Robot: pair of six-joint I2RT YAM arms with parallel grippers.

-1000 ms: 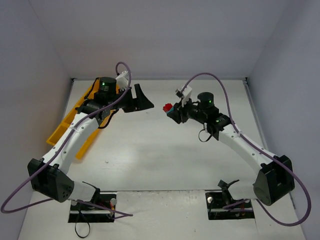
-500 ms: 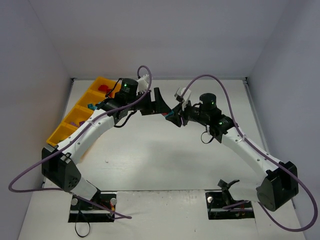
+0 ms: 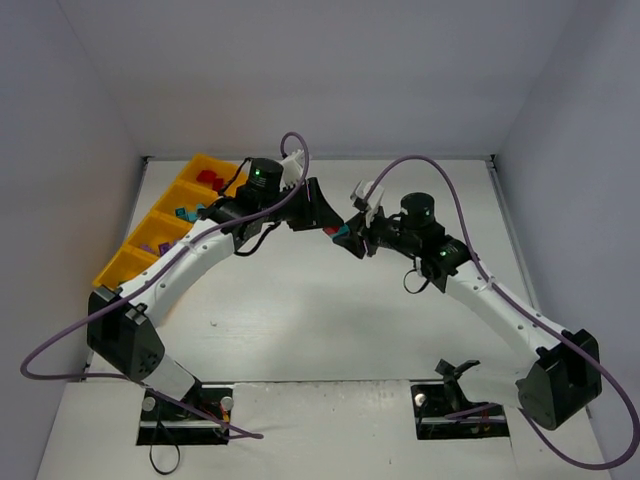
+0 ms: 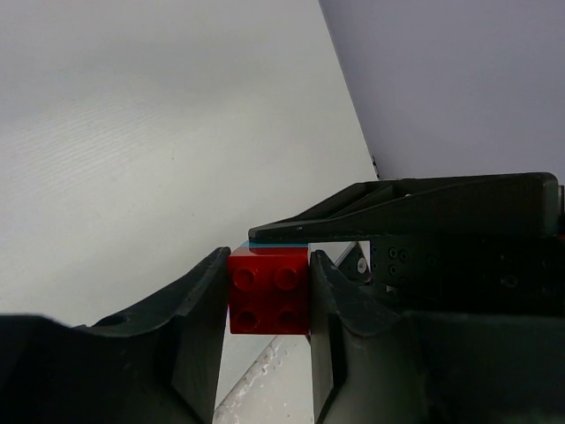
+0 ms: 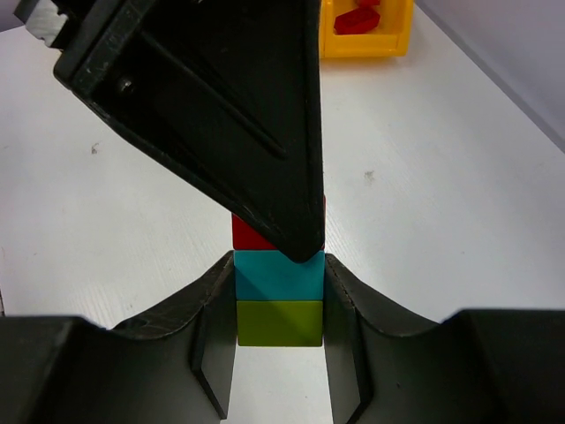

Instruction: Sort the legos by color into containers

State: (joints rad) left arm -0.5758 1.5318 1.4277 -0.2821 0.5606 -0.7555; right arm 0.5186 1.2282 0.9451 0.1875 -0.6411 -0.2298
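Tray (image 3: 118, 266) with four compartments lies at the table's far left, some bricks already inside. Toward the centre, the left gripper (image 4: 269, 269) pinches the red brick (image 4: 269, 302) at one end of a three-brick stack (image 3: 343, 236) held above the table. The right gripper (image 5: 280, 265) clamps the teal brick (image 5: 279, 276) and lime brick (image 5: 279, 322). Separation has not started. It calls for a straight pull apart along the stack's long axis, which runs gripper to gripper, red end pointing left.

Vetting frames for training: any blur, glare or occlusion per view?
Top external: soft even light, no glare, held bricks tiny. Left wrist: red brick sharp, near fingers dark. Right wrist: left gripper blocks the upper frame; teal brick sharp.
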